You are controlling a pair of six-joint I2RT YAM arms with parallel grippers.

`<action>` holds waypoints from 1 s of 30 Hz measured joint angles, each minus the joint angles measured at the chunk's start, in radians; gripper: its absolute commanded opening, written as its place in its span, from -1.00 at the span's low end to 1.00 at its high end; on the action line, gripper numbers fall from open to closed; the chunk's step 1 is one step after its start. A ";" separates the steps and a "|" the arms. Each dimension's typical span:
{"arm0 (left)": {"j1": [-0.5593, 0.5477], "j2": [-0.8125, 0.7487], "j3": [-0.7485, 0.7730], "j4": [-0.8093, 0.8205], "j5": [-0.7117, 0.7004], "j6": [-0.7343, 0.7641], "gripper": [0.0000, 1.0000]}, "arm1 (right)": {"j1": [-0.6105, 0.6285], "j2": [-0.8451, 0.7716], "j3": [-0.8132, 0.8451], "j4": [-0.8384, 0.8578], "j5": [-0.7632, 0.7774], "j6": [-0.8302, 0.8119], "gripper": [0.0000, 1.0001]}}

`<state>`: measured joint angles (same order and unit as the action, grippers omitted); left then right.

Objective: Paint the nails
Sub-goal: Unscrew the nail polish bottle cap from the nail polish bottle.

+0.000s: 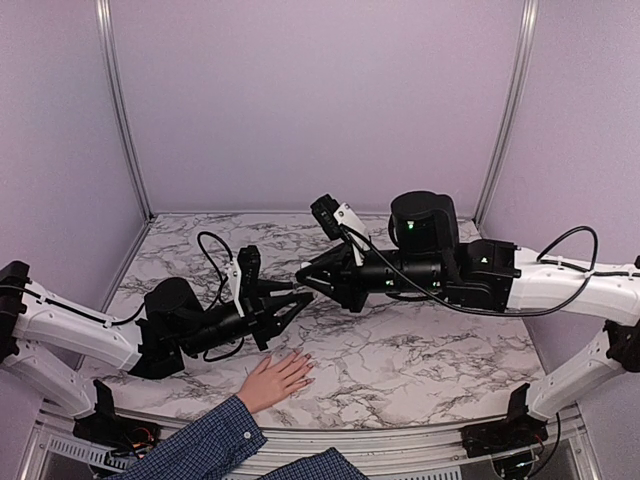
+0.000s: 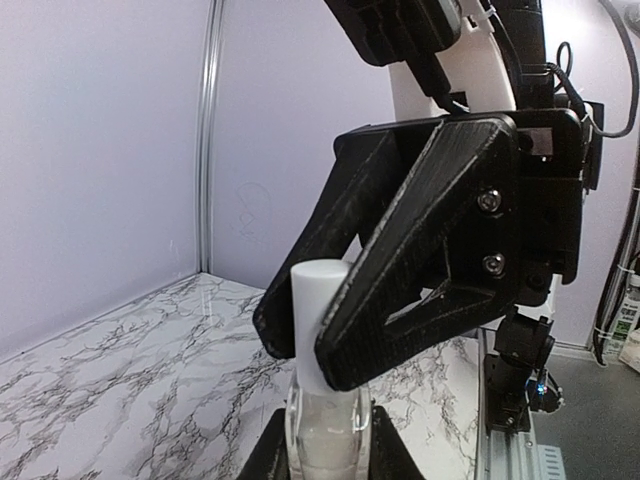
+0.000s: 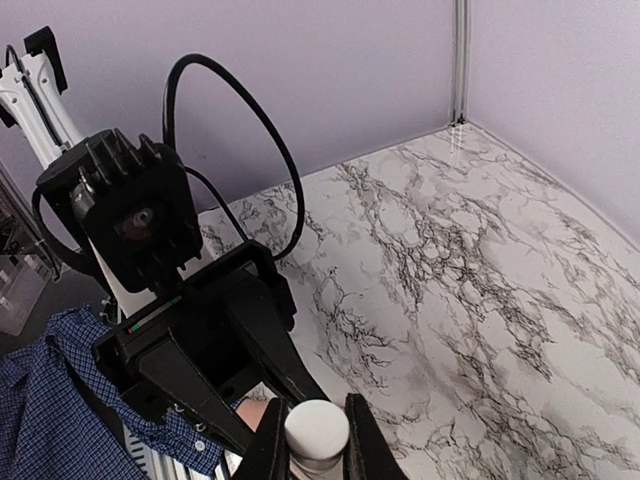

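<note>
Cap-opening step, I'd say: L gripper [image 1: 292,303] clamped on polish bottle [image 2: 326,445], R gripper [image 1: 308,277] pinched on its white cap [image 3: 317,428] mid-frame, nails [image 1: 306,368] on hand [image 1: 275,378] lying flat lower centre; next needs twist & straight pull w/o tipping bottle

The white marble-patterned tabletop [image 1: 440,350], run through with grey and black veins, stretches from the near edge back to the lilac walls. A silver metal upright [image 1: 122,120] meets its far corner at about eleven o'clock, and another stands at one o'clock. Flat on the surface at roughly six o'clock lies a light-skinned human hand [image 1: 272,381], palm down, its fingers spread toward two o'clock. The nails [image 1: 309,379] are mere pale specks. Its blue plaid shirt sleeve [image 1: 205,445] trails off over the near edge toward seven o'clock.
</note>
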<state>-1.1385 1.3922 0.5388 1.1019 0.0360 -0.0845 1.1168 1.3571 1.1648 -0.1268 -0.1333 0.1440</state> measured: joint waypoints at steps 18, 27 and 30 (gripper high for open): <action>0.009 -0.035 0.012 0.012 0.211 -0.026 -0.43 | -0.002 -0.069 -0.016 -0.002 -0.168 -0.095 -1.00; -0.004 -0.034 0.030 -0.022 0.171 -0.017 -0.29 | 0.000 -0.068 -0.016 0.004 -0.100 -0.084 -1.00; -0.004 -0.033 0.037 -0.032 0.161 -0.016 -0.43 | 0.000 -0.068 -0.016 0.006 -0.094 -0.081 -1.00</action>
<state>-1.1423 1.3590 0.5762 1.0698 0.1967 -0.1005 1.1172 1.2888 1.1492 -0.1204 -0.2272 0.0631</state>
